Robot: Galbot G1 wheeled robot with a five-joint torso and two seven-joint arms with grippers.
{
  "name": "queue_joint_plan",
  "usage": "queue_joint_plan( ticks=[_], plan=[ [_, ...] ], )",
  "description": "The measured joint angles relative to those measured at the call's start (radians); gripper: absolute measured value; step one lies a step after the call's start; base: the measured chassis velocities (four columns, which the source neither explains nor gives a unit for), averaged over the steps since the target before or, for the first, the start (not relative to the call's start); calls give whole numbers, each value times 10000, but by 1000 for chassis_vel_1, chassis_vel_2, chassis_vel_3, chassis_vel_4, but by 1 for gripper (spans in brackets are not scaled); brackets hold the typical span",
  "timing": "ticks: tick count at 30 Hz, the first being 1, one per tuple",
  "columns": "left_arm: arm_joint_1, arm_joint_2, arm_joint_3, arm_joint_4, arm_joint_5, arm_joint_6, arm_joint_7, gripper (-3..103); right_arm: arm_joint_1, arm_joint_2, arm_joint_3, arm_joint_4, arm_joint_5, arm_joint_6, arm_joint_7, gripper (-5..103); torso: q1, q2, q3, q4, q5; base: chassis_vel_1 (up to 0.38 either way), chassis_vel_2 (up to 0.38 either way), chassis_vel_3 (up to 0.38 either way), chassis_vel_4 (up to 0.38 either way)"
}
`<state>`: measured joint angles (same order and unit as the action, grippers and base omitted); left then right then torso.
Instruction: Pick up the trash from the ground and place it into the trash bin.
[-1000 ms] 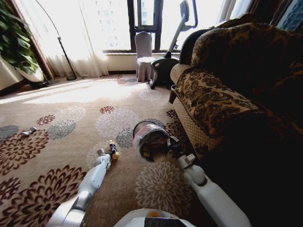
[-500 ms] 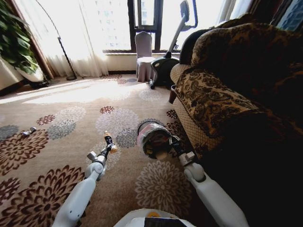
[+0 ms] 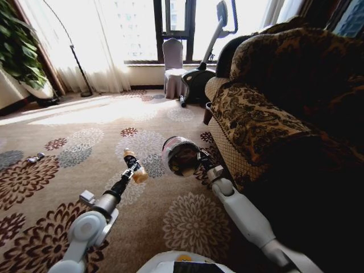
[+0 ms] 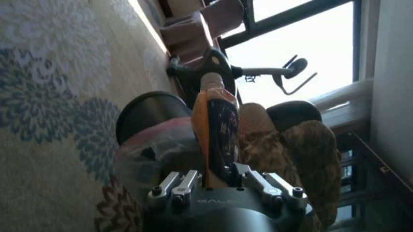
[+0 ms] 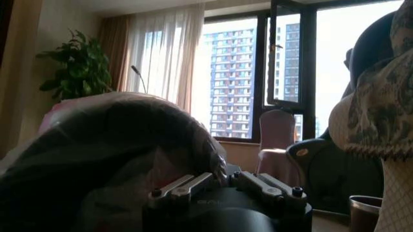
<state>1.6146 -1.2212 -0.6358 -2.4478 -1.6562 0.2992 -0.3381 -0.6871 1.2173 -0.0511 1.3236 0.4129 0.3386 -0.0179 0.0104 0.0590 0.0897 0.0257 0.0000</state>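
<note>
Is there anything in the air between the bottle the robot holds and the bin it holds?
No. In the head view, just flowered carpet shows through the gap between the bottle in the left gripper and the trash bin.

1. My left gripper (image 3: 128, 170) holds a small orange bottle (image 3: 134, 165) up off the carpet (image 3: 68, 119); open air all round it, patterned floor below.
2. My right gripper (image 3: 200, 161) grips the trash bin (image 3: 180, 156) at frame centre, tilted, mouth toward me. A narrow gap separates bottle and bin rim; nothing lies between them.
3. Right half of frame: the sofa (image 3: 267, 114) stands just beside my right arm. No passage on that side.
4. Left and lower left: bare carpet, wide free room. A small piece of litter (image 3: 35, 158) lies far left.
5. Upper centre: covered chair (image 3: 172, 65) and exercise machine (image 3: 200, 79), well apart from both grippers.
</note>
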Motion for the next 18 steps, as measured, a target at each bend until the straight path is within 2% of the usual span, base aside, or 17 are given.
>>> queue_joint_plan(
  ticks=[2, 4, 5, 6, 7, 9, 13, 18],
  plan=[
    [-25, -50, 113, -150, -189, 160, -75, 26, 49, -1, -40, 0, 24, 0, -2, 0, 0, 0, 0, 0, 1, 0, 0, 0, 0],
    [-220, -122, 383, -324, -951, 1294, -518, 26, 69, -52, -76, 59, 33, -1, -4, 0, 0, -1, 1, 2, 1, 0, 0, 0, 0],
    [-305, -110, 465, -304, -1120, 1577, -625, 26, 35, -91, -76, 133, 32, -1, 0, 0, 1, 0, 1, 3, -1, 0, 0, 0, 0],
    [-305, -110, 465, -304, -1120, 1577, -625, 26, 35, -91, -76, 133, 32, -1, 0, 0, 1, 0, 1, 3, -1, 0, 0, 0, 0],
    [-468, -76, 599, -181, -1339, 1897, -757, 26, -39, -150, -75, 278, 31, -1, -1, 0, 0, 0, 1, -2, 1, 0, 0, 0, 0],
    [-986, -46, 848, 243, -2256, 2289, -1209, 26, -266, -304, -75, 635, -16, 11, -3, 0, 0, 0, 0, -2, 1, 0, 0, 0, 0],
    [-1329, -74, 1132, 694, -2728, 2422, -1436, 26, -521, -494, -97, 1105, -148, 42, -3, 0, 1, -1, 2, -2, 0, 0, 0, 0, 0],
    [-1676, -182, 1406, 1311, -2826, 2437, -1657, 26, -664, -618, -152, 1613, -144, 81, -4, 0, 0, 0, 1, 2, 0, 0, 0, 0, 0]
  ],
)
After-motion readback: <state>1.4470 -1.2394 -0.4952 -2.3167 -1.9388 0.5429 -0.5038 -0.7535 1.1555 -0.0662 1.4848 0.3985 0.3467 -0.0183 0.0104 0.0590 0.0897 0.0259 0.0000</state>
